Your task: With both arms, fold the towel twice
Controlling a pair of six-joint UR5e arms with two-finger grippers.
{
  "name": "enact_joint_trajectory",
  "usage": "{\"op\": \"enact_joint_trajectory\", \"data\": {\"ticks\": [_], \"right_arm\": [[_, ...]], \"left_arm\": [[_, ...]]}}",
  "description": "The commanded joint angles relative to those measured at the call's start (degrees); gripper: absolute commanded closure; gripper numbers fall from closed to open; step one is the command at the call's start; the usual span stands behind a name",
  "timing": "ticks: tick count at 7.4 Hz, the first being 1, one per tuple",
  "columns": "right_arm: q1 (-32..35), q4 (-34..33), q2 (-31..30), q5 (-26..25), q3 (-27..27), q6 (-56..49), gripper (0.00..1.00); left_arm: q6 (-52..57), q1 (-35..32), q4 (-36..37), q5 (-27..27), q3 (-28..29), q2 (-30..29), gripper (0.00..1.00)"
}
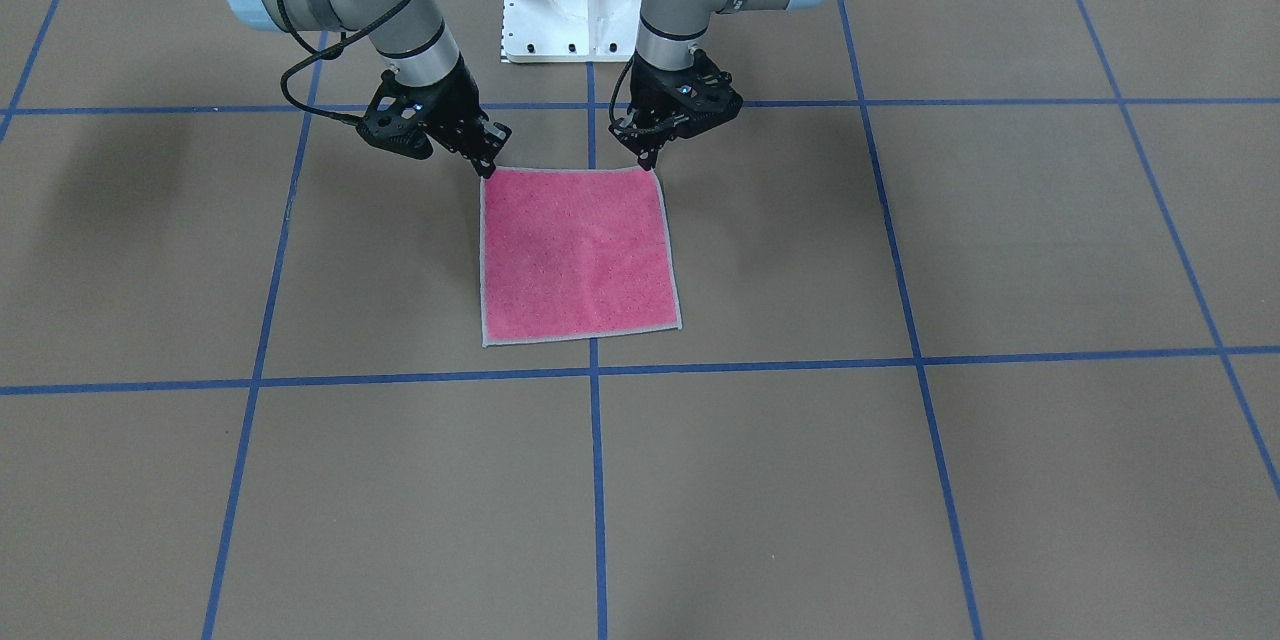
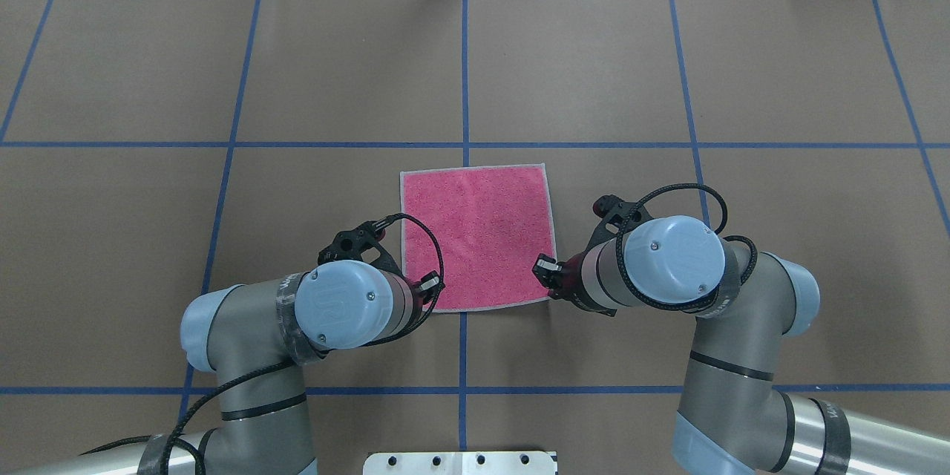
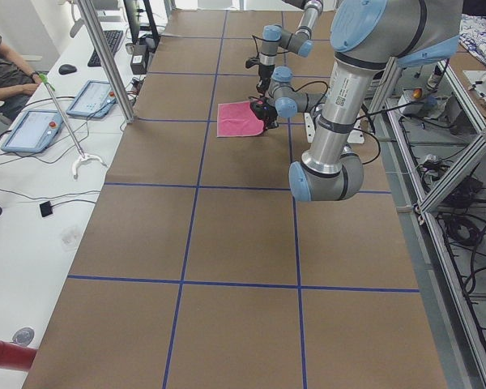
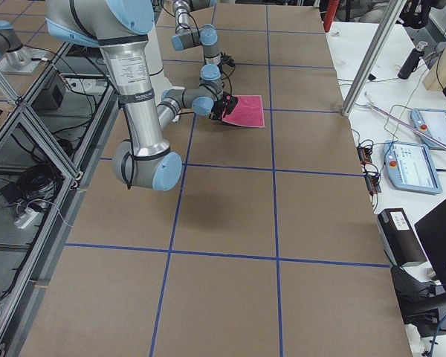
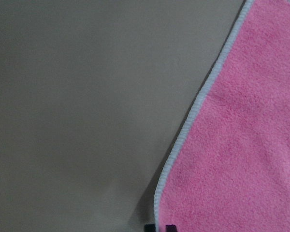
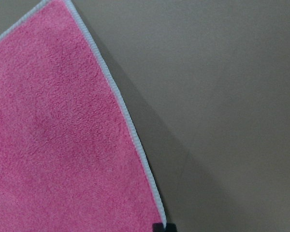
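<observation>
The towel [image 1: 578, 255] lies flat, left fingers [image 1: 648, 157] and right fingers [image 1: 487, 162] pinching its near corners.

Front-facing camera across table [image 1: 1000, 520] from robot, steep downward look, white base [image 1: 560, 10] at top edge. Overhead camera behind robot's shoulders, looking forward and down; same pink towel [image 2: 476, 236] mid-frame in both, orientation flipped. Two side cameras at opposite table ends, high, far back, sighting along table; towel small in distance in each. Wrist cameras very close, pointing down, each filled by one towel corner and bare table.
</observation>
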Motion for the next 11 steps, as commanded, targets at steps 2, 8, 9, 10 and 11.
{"op": "enact_joint_trajectory", "data": {"ticks": [2,8,9,10,11], "right_arm": [[0.00,0.00,0.03,0.04,0.18,0.00,1.00],[8.26,0.18,4.58,3.99,-3.06,-0.35,1.00],[8.44,0.26,6.51,3.99,-5.60,-0.35,1.00],[8.87,0.26,7.31,3.99,-7.45,-0.44,1.00],[9.75,0.26,8.37,4.08,-9.12,-0.52,1.00]], "left_arm": [[-0.04,-0.19,0.33,-0.07,-2.04,-0.10,1.00],[-2.77,-8.79,-0.20,-0.16,0.30,-3.86,1.00],[-2.85,-9.85,-0.72,-0.24,3.37,-5.28,1.00],[-2.86,-10.65,-4.03,-0.24,6.01,-5.55,1.00],[-2.77,-11.44,-6.15,-0.24,8.56,-5.55,1.00]]}}
